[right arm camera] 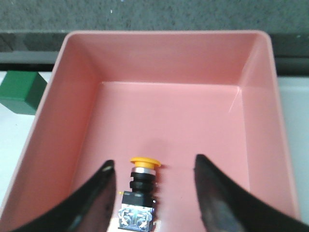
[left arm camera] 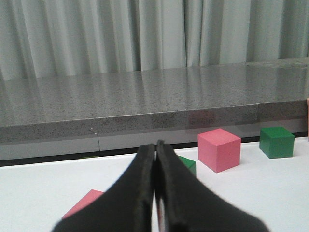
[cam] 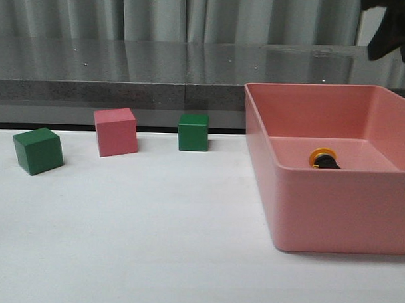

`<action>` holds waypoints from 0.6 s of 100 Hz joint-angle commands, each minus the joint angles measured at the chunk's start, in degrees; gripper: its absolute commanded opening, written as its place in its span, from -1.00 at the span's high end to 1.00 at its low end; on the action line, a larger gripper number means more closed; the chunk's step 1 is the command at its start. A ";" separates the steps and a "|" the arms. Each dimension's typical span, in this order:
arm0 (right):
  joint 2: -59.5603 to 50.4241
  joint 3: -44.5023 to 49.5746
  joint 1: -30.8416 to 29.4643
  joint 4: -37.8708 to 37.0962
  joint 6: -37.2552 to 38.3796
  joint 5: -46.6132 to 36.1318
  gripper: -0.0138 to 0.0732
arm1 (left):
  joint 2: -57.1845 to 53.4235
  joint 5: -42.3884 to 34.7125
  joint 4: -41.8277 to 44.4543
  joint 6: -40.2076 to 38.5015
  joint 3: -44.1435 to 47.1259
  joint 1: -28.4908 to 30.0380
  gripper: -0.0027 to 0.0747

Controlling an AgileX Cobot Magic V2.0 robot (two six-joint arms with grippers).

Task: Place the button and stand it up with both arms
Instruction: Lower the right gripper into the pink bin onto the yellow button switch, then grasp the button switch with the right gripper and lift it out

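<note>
The button (right arm camera: 141, 191) lies on its side on the floor of the pink bin (right arm camera: 72, 145), yellow cap toward the far wall, clear block base toward the camera. In the front view only its yellow cap and black body (cam: 324, 160) show over the bin's near wall (cam: 347, 210). My right gripper (right arm camera: 153, 166) is open above the bin, its fingers on either side of the button, apart from it. Part of the right arm (cam: 392, 25) shows at the top right of the front view. My left gripper (left arm camera: 156, 147) is shut and empty, well above the white table.
A green cube (cam: 37, 150), a pink cube (cam: 115, 131) and a second green cube (cam: 193, 131) stand in a row on the white table left of the bin. A grey ledge (cam: 125, 76) and curtains lie behind. Another pink piece (left arm camera: 82, 207) lies by the left fingers.
</note>
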 commanded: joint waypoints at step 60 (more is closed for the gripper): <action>17.73 -2.24 3.72 -0.08 -0.28 -6.06 -0.57 | -1.82 -4.57 -0.35 -0.51 2.61 0.06 0.98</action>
